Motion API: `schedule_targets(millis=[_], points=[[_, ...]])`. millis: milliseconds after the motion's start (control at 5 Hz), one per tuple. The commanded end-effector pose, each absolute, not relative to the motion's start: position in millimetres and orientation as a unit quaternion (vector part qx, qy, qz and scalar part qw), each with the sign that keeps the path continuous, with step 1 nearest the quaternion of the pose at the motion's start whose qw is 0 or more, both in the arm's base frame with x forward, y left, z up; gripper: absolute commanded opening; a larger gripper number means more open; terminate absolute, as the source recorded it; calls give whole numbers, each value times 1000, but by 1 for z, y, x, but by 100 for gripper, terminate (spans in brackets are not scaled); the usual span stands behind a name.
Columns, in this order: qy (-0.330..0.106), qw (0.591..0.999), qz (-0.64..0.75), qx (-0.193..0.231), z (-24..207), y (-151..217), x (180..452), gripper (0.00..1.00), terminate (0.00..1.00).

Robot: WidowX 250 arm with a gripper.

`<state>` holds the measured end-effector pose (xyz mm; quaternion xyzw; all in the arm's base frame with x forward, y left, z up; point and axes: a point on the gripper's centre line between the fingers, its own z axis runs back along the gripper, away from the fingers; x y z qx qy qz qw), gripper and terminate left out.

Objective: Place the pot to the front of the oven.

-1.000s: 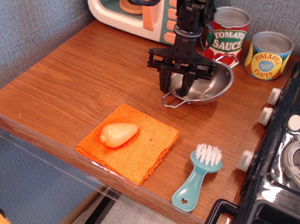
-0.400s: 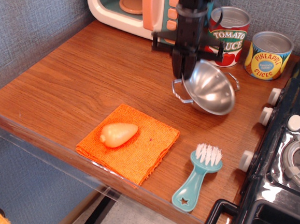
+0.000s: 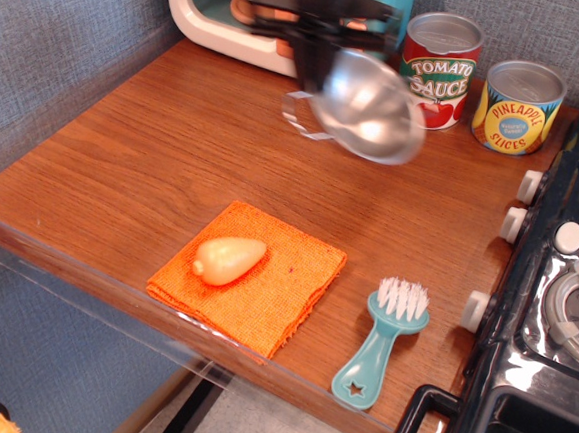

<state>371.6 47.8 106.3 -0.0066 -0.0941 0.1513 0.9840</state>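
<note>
The shiny steel pot [image 3: 370,111] hangs tilted in the air above the table, its hollow inside facing me and one wire handle at its left. My black gripper [image 3: 312,70] is shut on the pot's rim at its upper left, blurred by motion. The white and teal oven [image 3: 240,17] with its salmon-pink handle stands at the back, right behind the gripper; part of it is hidden by the arm.
A tomato sauce can [image 3: 440,58] and a pineapple slices can [image 3: 519,106] stand at the back right. An orange cloth [image 3: 264,285] bears a yellow-tan food item [image 3: 228,260]. A teal brush [image 3: 384,342] lies near the black stove [image 3: 554,298].
My gripper closed on the pot's rim, lifted it off the table and carried it up and to the left, toward the oven. The pot has tipped onto its side.
</note>
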Motion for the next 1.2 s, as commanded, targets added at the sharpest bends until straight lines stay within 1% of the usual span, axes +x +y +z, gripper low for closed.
schedule_targets(millis=[0, 200, 400, 600, 1000], points=[[-105, 973, 206, 30, 124, 129, 345, 0, 0], [-98, 966, 236, 40, 119, 156, 345, 0, 0], [-92, 960, 260, 49, 113, 177, 350, 0, 0], [-76, 957, 275, 58, 101, 193, 357, 0, 0], [-50, 953, 289, 80, 85, 216, 360, 0, 0]])
